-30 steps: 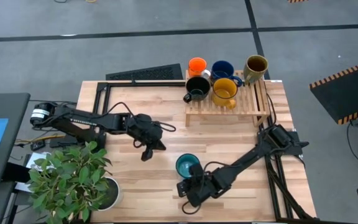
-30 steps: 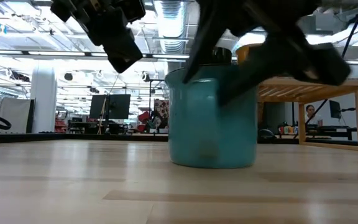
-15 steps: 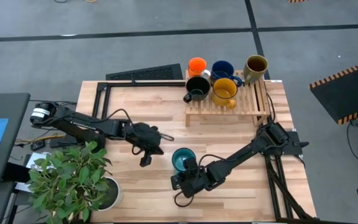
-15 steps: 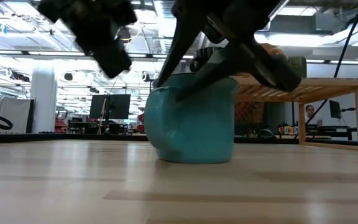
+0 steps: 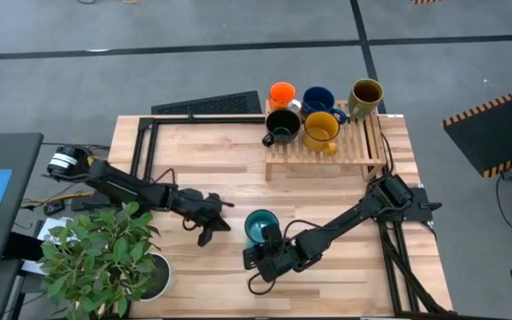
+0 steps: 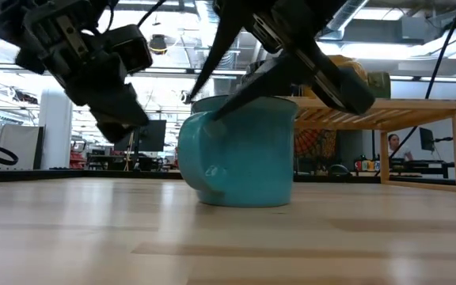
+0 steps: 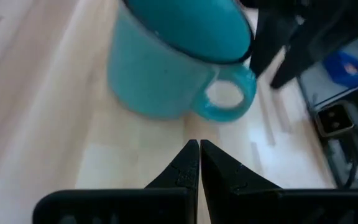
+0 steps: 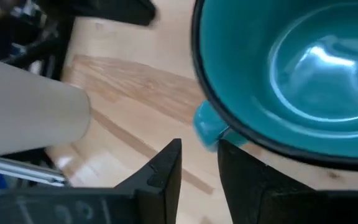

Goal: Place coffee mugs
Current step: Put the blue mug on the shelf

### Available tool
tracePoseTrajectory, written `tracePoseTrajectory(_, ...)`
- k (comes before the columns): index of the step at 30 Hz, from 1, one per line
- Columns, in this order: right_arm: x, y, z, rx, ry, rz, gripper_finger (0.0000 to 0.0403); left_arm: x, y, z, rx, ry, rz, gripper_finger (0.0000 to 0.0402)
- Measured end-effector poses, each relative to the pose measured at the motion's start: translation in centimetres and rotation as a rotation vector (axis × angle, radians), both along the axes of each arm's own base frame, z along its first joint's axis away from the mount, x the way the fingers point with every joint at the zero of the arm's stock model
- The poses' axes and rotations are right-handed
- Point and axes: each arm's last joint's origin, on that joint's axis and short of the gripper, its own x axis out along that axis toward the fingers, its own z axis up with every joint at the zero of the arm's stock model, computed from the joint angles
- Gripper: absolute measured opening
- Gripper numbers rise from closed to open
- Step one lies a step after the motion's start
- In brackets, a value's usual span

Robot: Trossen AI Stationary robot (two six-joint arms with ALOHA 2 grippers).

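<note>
While the glossy teal mug [image 5: 259, 226] slides left, right gripper [image 5: 269, 250] fingers slightly parted beside its handle, left gripper [image 5: 210, 233] pinched empty.

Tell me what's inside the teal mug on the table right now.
The teal mug looks empty: the right wrist view shows its glossy floor bare. The near inside wall, under the rim, is hidden. The right gripper sits at its rim; the left gripper is shut beside its handle.

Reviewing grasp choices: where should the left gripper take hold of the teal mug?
Judging from its pose, the handle loop. The teal mug stands upright, with its handle sticking out towards the left gripper, which is shut. Open, then come in level from that side.
</note>
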Motion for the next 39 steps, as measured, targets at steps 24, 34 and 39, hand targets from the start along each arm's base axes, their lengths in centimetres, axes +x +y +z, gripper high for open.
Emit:
tracePoseTrajectory(24, -1.3, 2.4, 0.4, 0.108, -0.023, -0.016, 0.0235, 8.0, -4.3, -3.5, -0.093, -0.044, -0.098, 0.0000)
tracePoseTrajectory(34, -4.1, 2.6, 2.3, 0.064, 0.111, 0.044, 0.0235, 12.9, -6.4, -3.7, -0.116, -0.103, -0.155, 0.0000)
tracePoseTrajectory(39, -7.1, 1.9, 4.8, -0.002, 0.215, 0.055, 0.0235, 15.8, -6.7, -3.2, -0.104, -0.157, -0.162, 0.0000)
